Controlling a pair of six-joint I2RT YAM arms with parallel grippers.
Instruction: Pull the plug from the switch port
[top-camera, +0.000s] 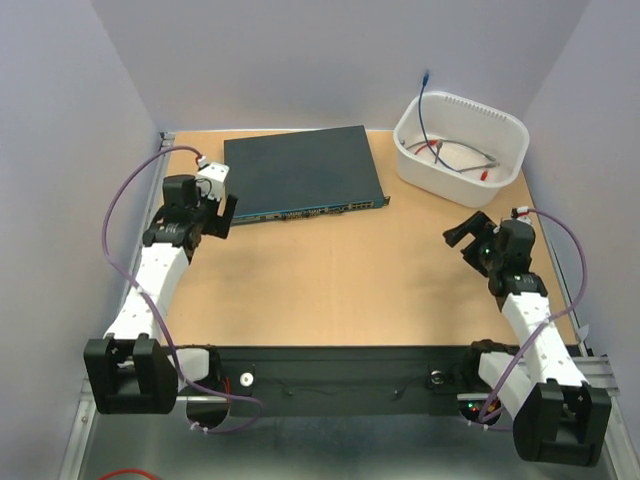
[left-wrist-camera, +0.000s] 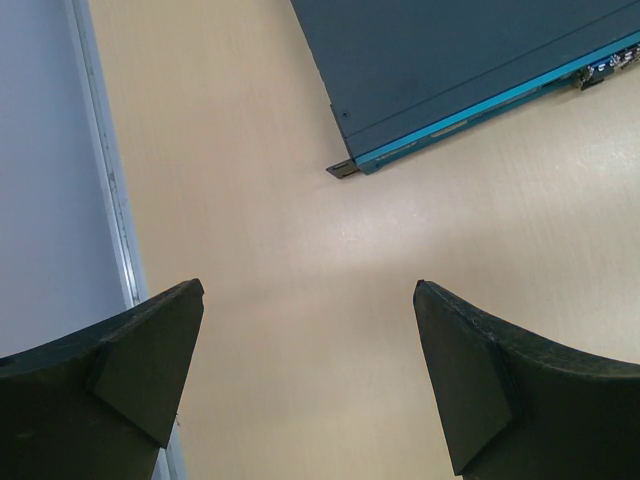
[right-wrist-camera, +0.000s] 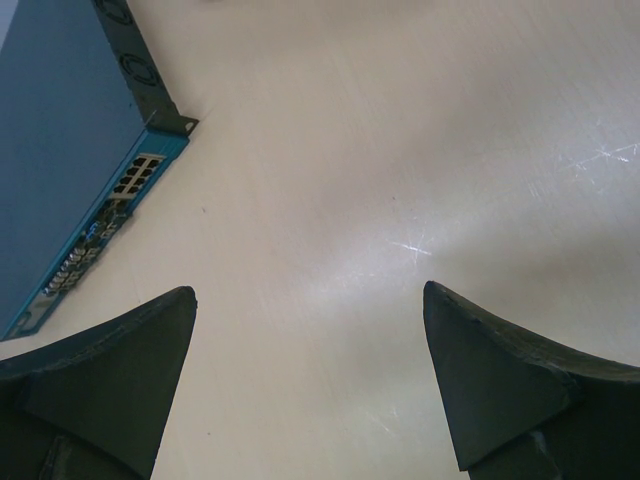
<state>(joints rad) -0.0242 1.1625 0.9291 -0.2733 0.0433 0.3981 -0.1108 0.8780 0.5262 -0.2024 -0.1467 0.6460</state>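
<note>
Left end effector (left-wrist-camera: 308, 290) and right end effector (right-wrist-camera: 308, 292) are held wide, empty; the white tub (top-camera: 462, 140) is seen only overhead

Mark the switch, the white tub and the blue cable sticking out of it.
switch (top-camera: 300, 168): top external view, middle of its flat top.
white tub (top-camera: 450, 192): top external view, near outer wall.
blue cable (top-camera: 421, 90): top external view, the stretch rising above the tub.
</note>
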